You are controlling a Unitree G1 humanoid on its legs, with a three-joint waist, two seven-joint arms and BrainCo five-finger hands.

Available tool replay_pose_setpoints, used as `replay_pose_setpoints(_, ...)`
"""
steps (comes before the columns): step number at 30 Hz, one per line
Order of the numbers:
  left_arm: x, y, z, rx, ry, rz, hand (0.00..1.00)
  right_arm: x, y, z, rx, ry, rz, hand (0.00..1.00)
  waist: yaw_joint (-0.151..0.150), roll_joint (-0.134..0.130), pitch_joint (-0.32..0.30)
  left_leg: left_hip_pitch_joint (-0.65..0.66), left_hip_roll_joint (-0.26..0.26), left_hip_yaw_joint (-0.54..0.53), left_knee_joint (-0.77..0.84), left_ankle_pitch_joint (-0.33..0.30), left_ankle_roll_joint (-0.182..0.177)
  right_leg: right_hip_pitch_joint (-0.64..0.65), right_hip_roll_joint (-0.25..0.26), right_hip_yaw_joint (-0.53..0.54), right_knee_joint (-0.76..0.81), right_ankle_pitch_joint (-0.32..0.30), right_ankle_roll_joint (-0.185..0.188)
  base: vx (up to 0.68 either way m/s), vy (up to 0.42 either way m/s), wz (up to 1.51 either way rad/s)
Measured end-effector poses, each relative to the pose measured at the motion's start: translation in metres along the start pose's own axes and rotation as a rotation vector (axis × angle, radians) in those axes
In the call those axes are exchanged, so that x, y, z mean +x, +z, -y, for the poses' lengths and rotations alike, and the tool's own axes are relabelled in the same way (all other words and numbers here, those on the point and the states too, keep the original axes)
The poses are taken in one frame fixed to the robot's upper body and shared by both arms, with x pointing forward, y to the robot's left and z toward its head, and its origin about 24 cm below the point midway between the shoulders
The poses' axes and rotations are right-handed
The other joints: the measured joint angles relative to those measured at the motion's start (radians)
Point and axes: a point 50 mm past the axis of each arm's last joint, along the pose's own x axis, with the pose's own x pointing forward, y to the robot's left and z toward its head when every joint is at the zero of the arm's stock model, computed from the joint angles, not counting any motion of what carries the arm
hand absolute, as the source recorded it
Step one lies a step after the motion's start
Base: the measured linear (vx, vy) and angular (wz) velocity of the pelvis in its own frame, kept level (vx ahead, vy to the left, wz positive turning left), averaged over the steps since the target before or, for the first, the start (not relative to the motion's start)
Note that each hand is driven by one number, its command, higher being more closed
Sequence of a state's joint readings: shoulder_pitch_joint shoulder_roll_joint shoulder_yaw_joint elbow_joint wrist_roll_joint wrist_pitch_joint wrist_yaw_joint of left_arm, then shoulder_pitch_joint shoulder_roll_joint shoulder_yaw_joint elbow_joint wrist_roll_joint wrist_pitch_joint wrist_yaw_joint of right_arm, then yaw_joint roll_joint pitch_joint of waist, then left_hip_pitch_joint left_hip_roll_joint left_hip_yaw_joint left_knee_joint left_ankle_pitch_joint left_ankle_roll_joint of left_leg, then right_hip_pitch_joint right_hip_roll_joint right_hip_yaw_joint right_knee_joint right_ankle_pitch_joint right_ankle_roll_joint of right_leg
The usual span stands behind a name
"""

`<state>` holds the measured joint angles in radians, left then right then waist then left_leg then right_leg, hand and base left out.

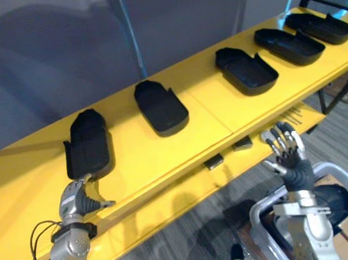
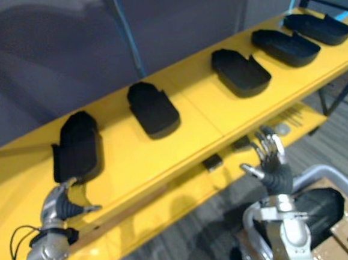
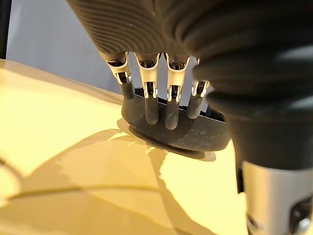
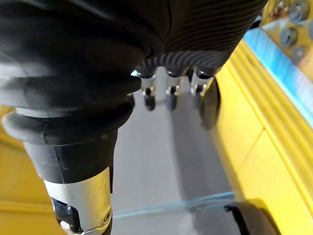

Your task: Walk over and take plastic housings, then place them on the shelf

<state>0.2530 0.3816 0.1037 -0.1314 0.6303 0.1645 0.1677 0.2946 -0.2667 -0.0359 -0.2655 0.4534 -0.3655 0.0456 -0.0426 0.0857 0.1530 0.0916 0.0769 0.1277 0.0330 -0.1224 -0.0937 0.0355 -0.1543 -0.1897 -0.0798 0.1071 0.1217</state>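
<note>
Five plastic housings [image 1: 161, 107] line the yellow shelf [image 1: 140, 154]; left hand [image 1: 77, 201], fingers straight, is just short of the leftmost housing [image 1: 89, 142]; right hand [image 1: 290, 154] hangs spread open

Shelf [image 1: 209, 112]: yellow, long, running from near left to far right, with one seam across the top.

On the top board, five black housings stand in a row, well apart:
- first housing [image 1: 89, 144], nearest, hollow side up
- second housing [image 1: 160, 107], hollow side up
- third housing [image 1: 246, 70], just past the seam, hollow side up
- fourth housing [image 1: 289, 45], hollow side up
- fifth housing [image 1: 319, 27], farthest, hollow side up

Lower ledge [image 1: 168, 209]: yellow, under the front edge. It carries two small dark blocks [image 1: 214, 161] and, near its far end, small metal parts [image 1: 293, 117].
</note>
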Motion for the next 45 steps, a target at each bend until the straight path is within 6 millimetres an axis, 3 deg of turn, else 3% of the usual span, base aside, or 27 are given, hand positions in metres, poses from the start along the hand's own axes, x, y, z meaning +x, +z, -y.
replay_pose_setpoints(12, 0.004, -0.003, 0.002, -0.006, 0.045, -0.028, 0.0, -0.004, -0.004, 0.001, -0.018, -0.004, -0.025, 0.0, -0.004, 0.0, 0.005, 0.012, 0.0, 0.018, -0.007, 0.0, 0.0, 0.0, 0.001, 0.009, 0.0, 0.0, 0.0, 0.0, 0.0, -0.04)
replay_pose_setpoints(18, -0.001, 0.004, -0.002, -0.162, 0.032, -0.017, 0.0, -0.005, -0.007, -0.007, -0.009, 0.016, -0.035, 0.0, 0.0, -0.001, 0.006, 0.011, 0.0, 0.013, -0.008, 0.0, 0.0, 0.002, 0.0, 0.005, 0.0, 0.0, 0.0, 0.0, 0.0, 0.01)
replay_pose_setpoints(22, -0.021, 0.023, -0.027, -0.36, 0.096, 0.097, 0.0, -0.012, -0.005, -0.01, 0.019, -0.018, -0.028, 0.0, 0.004, -0.001, 0.007, 0.013, -0.001, -0.012, -0.007, 0.0, 0.0, 0.021, -0.003, -0.016, 0.0, -0.007, 0.003, 0.02, -0.001, 0.17)
replay_pose_setpoints(26, -0.038, 0.022, -0.058, -0.579, 0.199, 0.159, 0.0, -0.015, -0.004, -0.013, 0.044, -0.067, -0.022, 0.0, 0.029, 0.002, 0.01, 0.012, -0.001, -0.025, -0.007, 0.0, 0.001, 0.03, -0.002, -0.032, 0.0, -0.012, 0.001, 0.0, -0.009, 0.11)
replay_pose_setpoints(34, -0.07, 0.036, -0.084, -1.04, 0.196, 0.405, 0.0, -0.019, -0.007, -0.024, 0.075, -0.079, -0.033, 0.0, 0.053, 0.01, 0.026, 0.009, -0.002, -0.04, -0.008, 0.0, 0.001, 0.036, -0.002, -0.051, 0.0, -0.021, 0.002, 0.01, -0.003, 0.06)
replay_pose_setpoints(41, -0.088, 0.017, -0.141, -1.06, 0.75, 0.533, 0.0, -0.015, -0.01, -0.03, 0.051, -0.09, -0.033, 0.0, 0.058, 0.004, 0.025, -0.005, -0.001, -0.065, -0.005, 0.001, 0.001, 0.037, -0.003, -0.074, 0.0, -0.024, 0.002, 0.01, -0.003, 0.08)
replay_pose_setpoints(45, -0.09, 0.018, -0.145, -1.083, 0.857, 0.55, 0.0, -0.01, -0.015, -0.028, -0.016, -0.118, -0.035, 0.0, 0.067, -0.004, 0.021, -0.005, 0.001, -0.071, -0.004, 0.001, 0.001, 0.039, -0.003, -0.08, 0.0, -0.024, 0.002, 0.0, -0.004, 0.05)
